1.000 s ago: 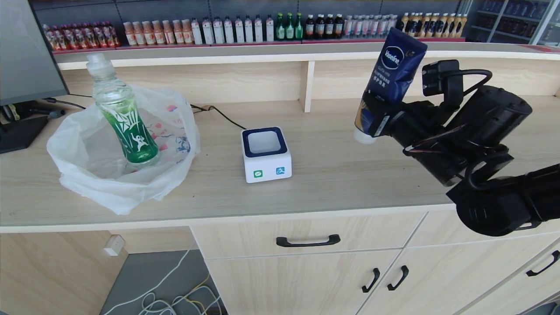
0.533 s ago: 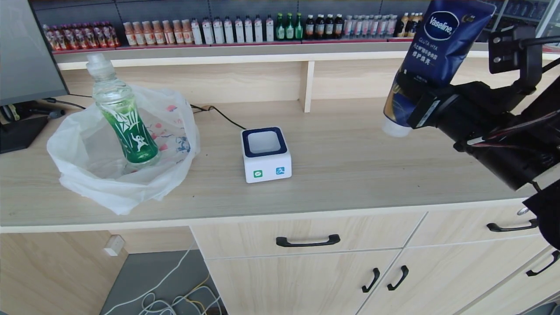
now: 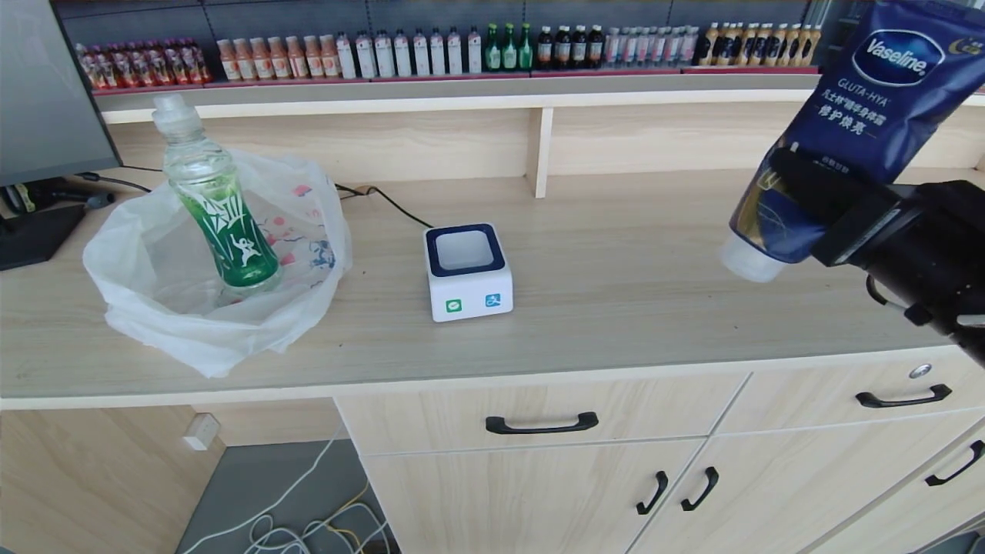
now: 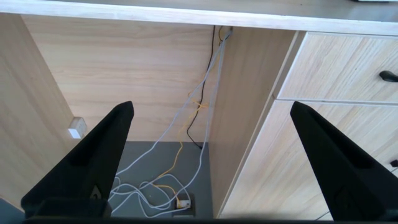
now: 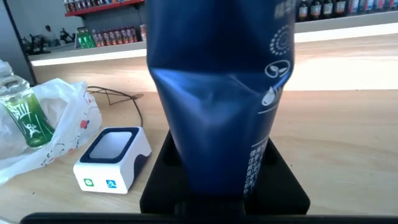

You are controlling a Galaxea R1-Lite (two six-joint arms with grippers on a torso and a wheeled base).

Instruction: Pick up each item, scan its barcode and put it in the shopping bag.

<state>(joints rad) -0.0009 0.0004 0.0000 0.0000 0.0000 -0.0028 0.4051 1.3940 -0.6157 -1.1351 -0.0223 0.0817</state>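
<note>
My right gripper (image 3: 816, 204) is shut on a dark blue lotion tube (image 3: 854, 123), held high above the counter's right end with its white cap (image 3: 745, 261) pointing down. The right wrist view has the tube (image 5: 217, 99) close up between the jaws. A white scanner box (image 3: 466, 271) with a blue-rimmed window sits mid-counter; it is the scanner (image 5: 112, 158) well off to the tube's side. A white shopping bag (image 3: 192, 308) lies open at the left with a green drink bottle (image 3: 215, 200) standing in it. My left gripper (image 4: 211, 168) hangs open below the counter, nothing between its fingers.
A monitor (image 3: 46, 85) and cables stand at the far left. A raised shelf (image 3: 539, 100) with a divider runs along the counter's back, with drink bottles behind. Drawers and cupboard doors (image 3: 539, 423) lie below the counter; loose wires (image 4: 180, 186) trail on the floor.
My right arm has lifted the lotion tube and carried it to the right and closer to the head camera. The bag, bottle and scanner have stayed put.
</note>
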